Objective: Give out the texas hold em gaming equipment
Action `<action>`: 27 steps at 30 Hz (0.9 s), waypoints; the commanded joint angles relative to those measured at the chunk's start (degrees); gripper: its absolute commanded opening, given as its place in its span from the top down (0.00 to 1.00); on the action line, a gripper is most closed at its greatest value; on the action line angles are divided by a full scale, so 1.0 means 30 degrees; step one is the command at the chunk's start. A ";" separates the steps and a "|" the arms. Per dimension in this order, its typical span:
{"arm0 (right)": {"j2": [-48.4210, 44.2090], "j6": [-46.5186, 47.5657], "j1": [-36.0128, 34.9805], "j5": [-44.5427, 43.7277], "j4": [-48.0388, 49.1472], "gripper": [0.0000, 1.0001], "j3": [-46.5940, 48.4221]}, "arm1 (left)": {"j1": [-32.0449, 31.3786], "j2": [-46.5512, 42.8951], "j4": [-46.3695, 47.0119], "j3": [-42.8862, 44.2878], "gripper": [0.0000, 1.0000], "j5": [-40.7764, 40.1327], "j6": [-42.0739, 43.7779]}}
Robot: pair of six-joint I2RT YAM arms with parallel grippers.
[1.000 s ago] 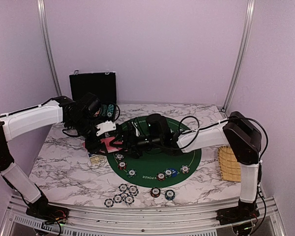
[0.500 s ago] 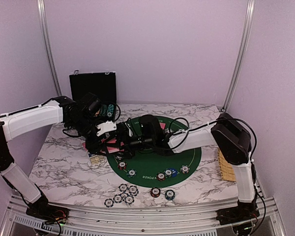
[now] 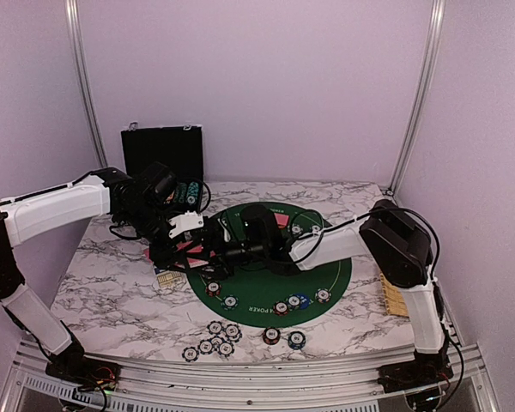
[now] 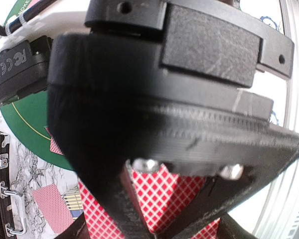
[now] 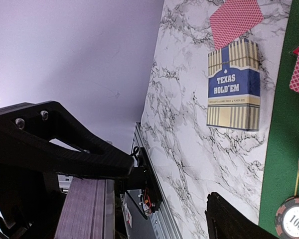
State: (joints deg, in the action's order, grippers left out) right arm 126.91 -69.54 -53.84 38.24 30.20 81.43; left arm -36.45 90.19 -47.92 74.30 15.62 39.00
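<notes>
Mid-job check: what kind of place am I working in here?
Probably a lab robot cell staged as a poker table: plain lilac walls and aluminium frame posts enclose a white marble-patterned tabletop carrying a round green felt poker mat and stripe-edged poker chips.

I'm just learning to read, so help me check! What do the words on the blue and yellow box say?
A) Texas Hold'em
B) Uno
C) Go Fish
A: in the right wrist view, the box lying flat on the marble table has "Texas Hold'em" printed in white on its blue band.
</notes>
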 commanded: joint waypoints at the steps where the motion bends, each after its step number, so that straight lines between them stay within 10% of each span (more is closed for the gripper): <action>1: -0.0265 -0.0322 0.0301 -0.0250 0.0615 0.20 -0.0687 | -0.0033 -0.0456 -0.0227 0.0419 0.94 0.0493 0.0234; 27: -0.2853 0.1261 0.0942 -0.0500 -0.0573 0.49 -0.2578 | -0.0038 -0.0405 -0.0227 0.0265 0.94 0.0047 0.0460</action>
State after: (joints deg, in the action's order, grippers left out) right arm 120.64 -66.89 -51.51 37.93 30.65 74.61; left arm -36.49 90.19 -48.16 74.30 15.35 39.68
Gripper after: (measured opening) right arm 0.539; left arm 0.659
